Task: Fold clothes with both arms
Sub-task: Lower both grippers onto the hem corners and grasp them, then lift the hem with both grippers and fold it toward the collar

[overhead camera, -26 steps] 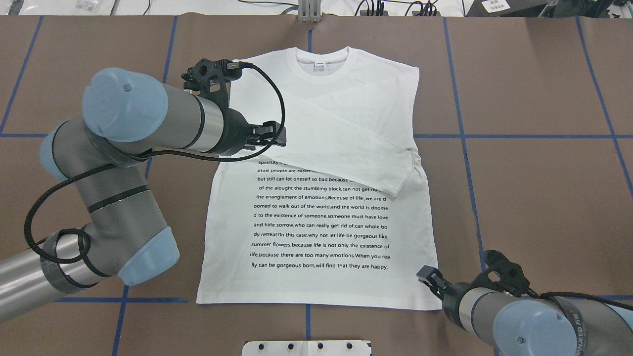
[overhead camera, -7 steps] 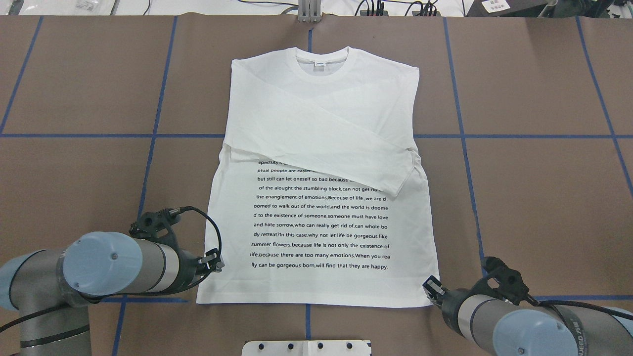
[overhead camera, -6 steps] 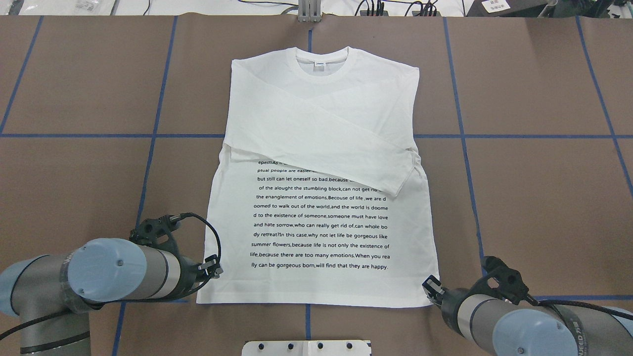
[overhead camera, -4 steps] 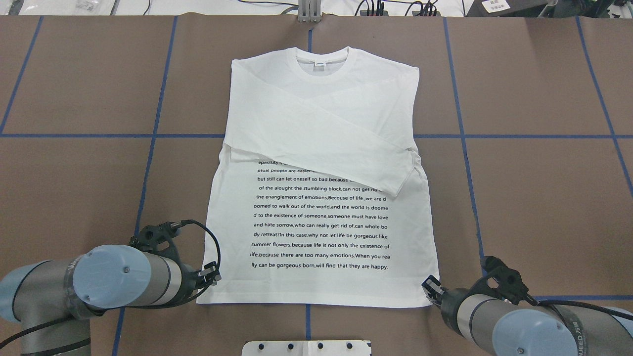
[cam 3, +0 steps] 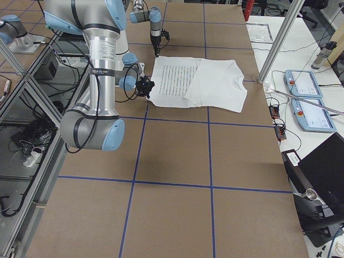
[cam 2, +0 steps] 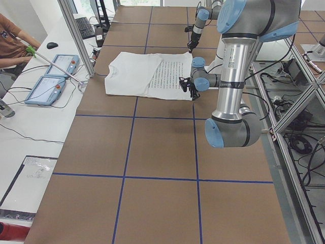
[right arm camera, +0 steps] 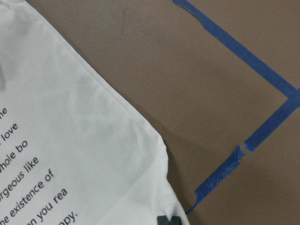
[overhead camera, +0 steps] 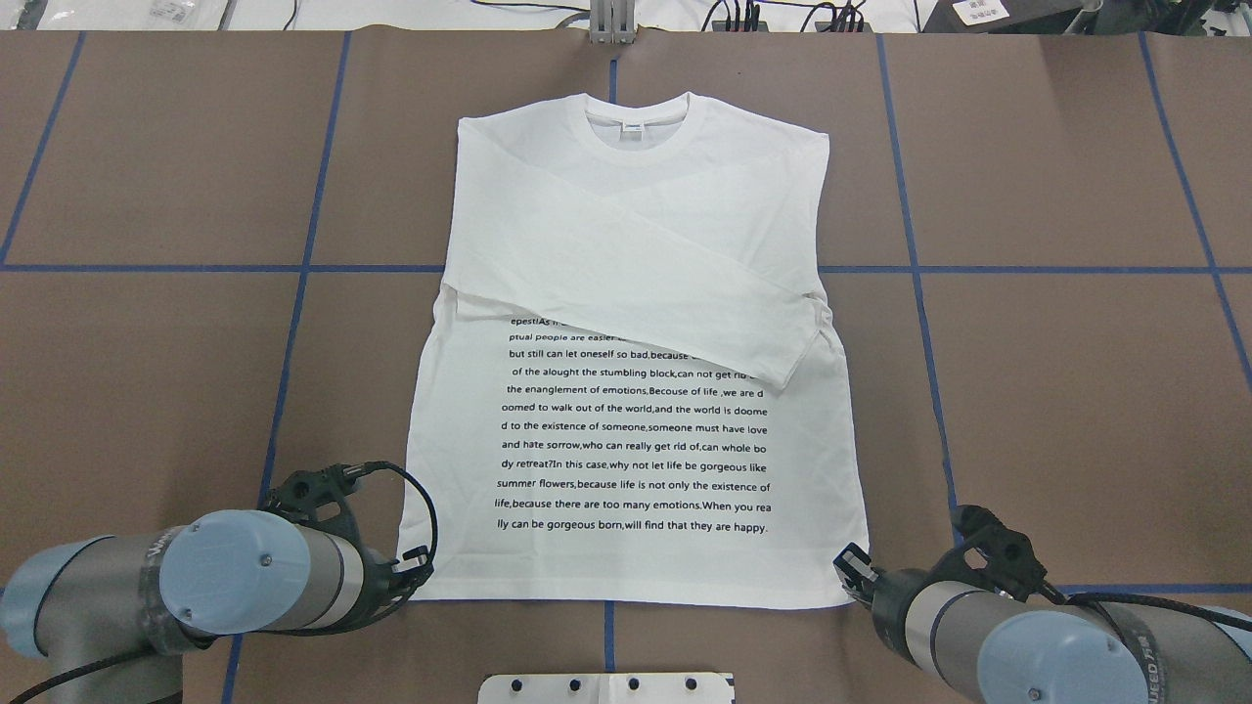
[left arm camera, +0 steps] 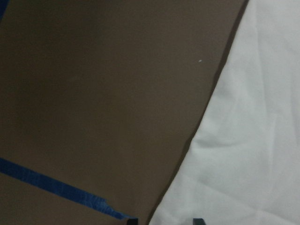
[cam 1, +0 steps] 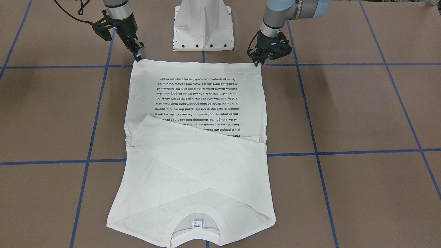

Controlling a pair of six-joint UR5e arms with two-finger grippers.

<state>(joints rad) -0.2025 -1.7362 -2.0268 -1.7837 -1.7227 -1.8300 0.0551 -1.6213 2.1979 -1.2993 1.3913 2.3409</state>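
The white long-sleeved T-shirt [overhead camera: 636,244] lies flat on the brown table, collar [overhead camera: 641,122] far from me, both sleeves folded across the chest, black text block [overhead camera: 636,430] facing up. My left gripper [overhead camera: 419,575] is low at the hem's bottom-left corner. In the left wrist view its two fingertips [left arm camera: 133,220] stand apart astride the shirt's edge [left arm camera: 253,140], open. My right gripper [overhead camera: 849,570] is at the bottom-right hem corner. In the right wrist view its fingertips [right arm camera: 161,220] are together on the shirt's corner [right arm camera: 70,140]. The front view shows both grippers, left [cam 1: 256,62] and right [cam 1: 138,58].
The white pedestal base [cam 1: 203,24] stands just behind the hem, between the arms. Blue tape lines [overhead camera: 293,323] grid the table. An aluminium post [overhead camera: 611,24] and cables sit at the far edge. Tablets [cam 2: 51,81] and an operator are beyond the far side.
My left arm came down from the shirt's left shoulder to the bottom-left hem corner and, over the last second, dropped closer onto it. My right gripper stayed at the bottom-right corner.
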